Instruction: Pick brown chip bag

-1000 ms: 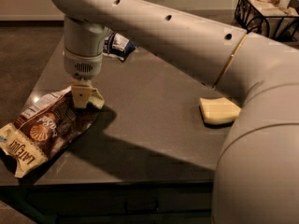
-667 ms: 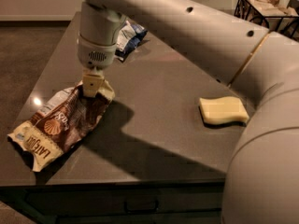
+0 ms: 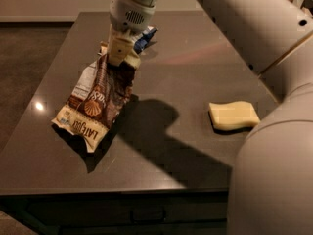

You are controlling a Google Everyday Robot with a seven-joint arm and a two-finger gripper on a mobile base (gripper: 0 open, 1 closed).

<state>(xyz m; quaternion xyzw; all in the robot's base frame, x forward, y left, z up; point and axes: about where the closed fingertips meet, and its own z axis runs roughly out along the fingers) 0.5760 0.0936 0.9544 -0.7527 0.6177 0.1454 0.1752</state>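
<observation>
At 11 o'clock above the dark grey rectangular tabletop (image 3: 195,58): white robot arm (image 3: 234,13), ending in cream two-finger gripper (image 3: 120,58), clenched on the top edge of the wrinkly dark-brown foil chip bag (image 3: 100,99). Bag slants down toward 8 o'clock; orange shell logo, "LATE JULY" legible. Pale yellow sponge block (image 3: 234,115), 3 o'clock. Small blue-and-white bag (image 3: 145,35), just behind gripper.
</observation>
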